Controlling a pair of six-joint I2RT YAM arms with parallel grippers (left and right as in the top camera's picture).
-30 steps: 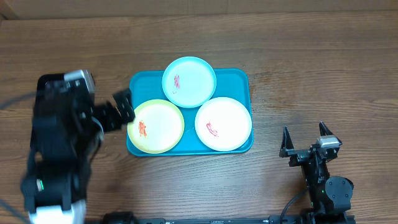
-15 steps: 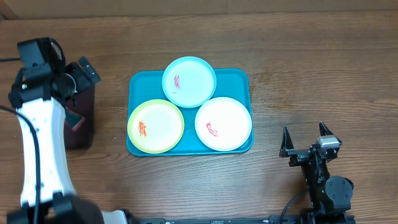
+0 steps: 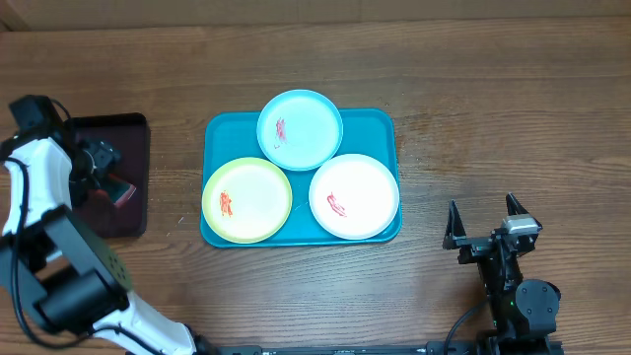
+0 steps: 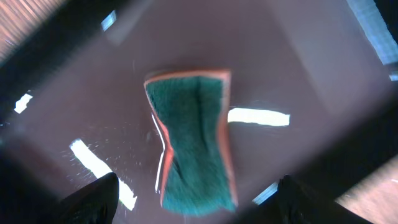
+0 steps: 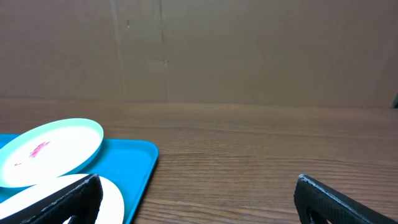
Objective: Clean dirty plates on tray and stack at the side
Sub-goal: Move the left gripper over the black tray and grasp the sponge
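Observation:
The teal tray (image 3: 380,128) lies mid-table with three plates on it. The light blue plate (image 3: 301,129) is at the back, the yellow-green plate (image 3: 246,200) at front left, the white plate (image 3: 354,197) at front right. Each has a red smear. My left gripper (image 3: 102,163) is open above a green sponge (image 4: 193,137) with an orange edge, not touching it. My right gripper (image 3: 485,222) is open and empty, right of the tray. The right wrist view shows the light blue plate (image 5: 43,149), the white plate's edge (image 5: 113,202) and the tray's corner (image 5: 134,168).
A dark maroon tray (image 3: 118,128) lies at the far left and holds the sponge (image 3: 118,192). It fills the left wrist view (image 4: 298,74). A cardboard wall (image 5: 249,50) stands behind the table.
My left arm has swung from beside the teal tray's left edge out to the far left, over the maroon tray and sponge. The right arm and the plates have not moved.

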